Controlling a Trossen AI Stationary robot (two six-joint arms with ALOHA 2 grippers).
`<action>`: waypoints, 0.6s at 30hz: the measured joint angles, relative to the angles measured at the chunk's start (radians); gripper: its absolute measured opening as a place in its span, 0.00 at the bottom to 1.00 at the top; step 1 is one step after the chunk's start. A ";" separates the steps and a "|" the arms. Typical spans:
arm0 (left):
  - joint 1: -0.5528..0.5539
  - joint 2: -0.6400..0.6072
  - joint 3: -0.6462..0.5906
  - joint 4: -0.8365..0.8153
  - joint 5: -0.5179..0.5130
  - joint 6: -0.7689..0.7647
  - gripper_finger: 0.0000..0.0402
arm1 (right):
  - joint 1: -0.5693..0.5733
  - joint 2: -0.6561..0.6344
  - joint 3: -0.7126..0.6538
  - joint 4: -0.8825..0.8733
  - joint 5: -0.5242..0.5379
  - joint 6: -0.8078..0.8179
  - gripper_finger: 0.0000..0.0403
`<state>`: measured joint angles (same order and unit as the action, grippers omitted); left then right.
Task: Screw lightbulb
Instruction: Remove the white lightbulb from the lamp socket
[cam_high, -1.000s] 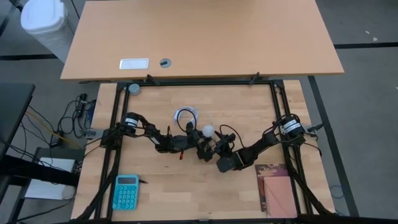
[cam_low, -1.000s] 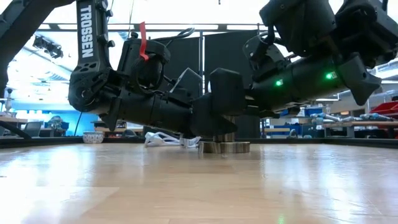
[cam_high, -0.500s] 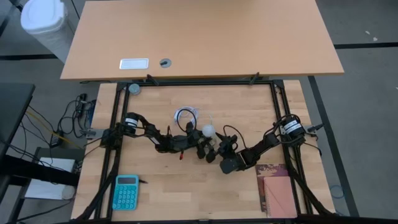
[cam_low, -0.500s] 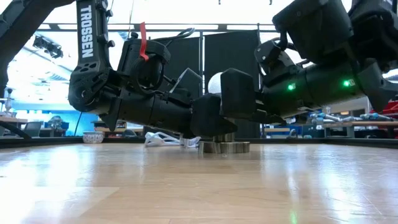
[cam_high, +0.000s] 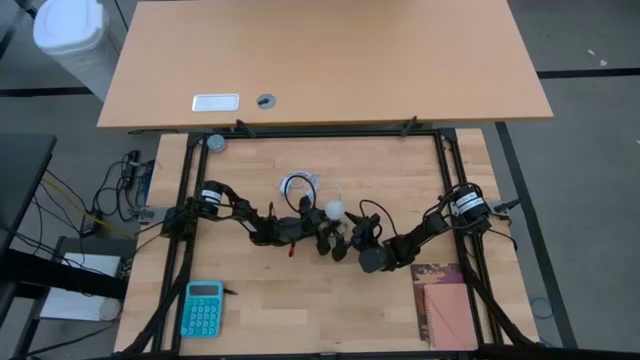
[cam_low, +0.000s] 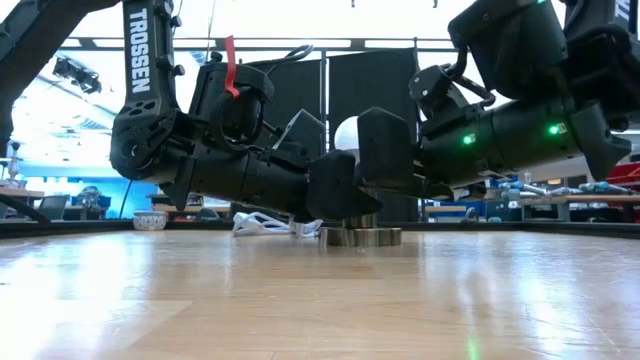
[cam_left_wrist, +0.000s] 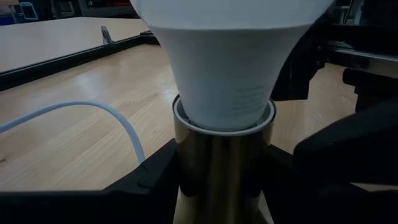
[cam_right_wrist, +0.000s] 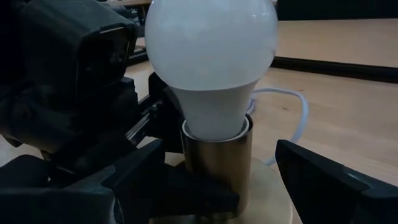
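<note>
White lightbulb (cam_high: 335, 210) stands mid-bench (cam_high: 400, 170) from above, both dark arms meeting beside it. At bench level it sits upright in a brass socket (cam_low: 360, 236). Left wrist: left gripper (cam_left_wrist: 217, 186) clamps the socket. Right wrist: right gripper (cam_right_wrist: 249, 186) fingers spread apart, flanking the socket base.

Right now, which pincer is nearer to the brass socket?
Left. The left pincer grips the brass socket beneath the lightbulb. The right pincer is open, its fingers standing apart from the socket.
</note>
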<state>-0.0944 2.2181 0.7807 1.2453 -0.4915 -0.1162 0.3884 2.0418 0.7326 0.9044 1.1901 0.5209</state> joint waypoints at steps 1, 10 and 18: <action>0.000 0.000 0.000 0.000 0.000 0.000 0.48 | 0.000 0.000 0.000 0.002 -0.002 0.000 0.77; 0.000 0.000 0.000 0.000 0.002 0.000 0.48 | 0.000 0.000 0.000 0.029 -0.009 -0.002 0.77; 0.000 0.000 0.000 0.000 0.002 0.000 0.48 | -0.001 0.001 0.000 0.056 -0.035 -0.052 0.77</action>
<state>-0.0944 2.2181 0.7807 1.2453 -0.4892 -0.1165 0.3869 2.0426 0.7326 0.9605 1.1549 0.4688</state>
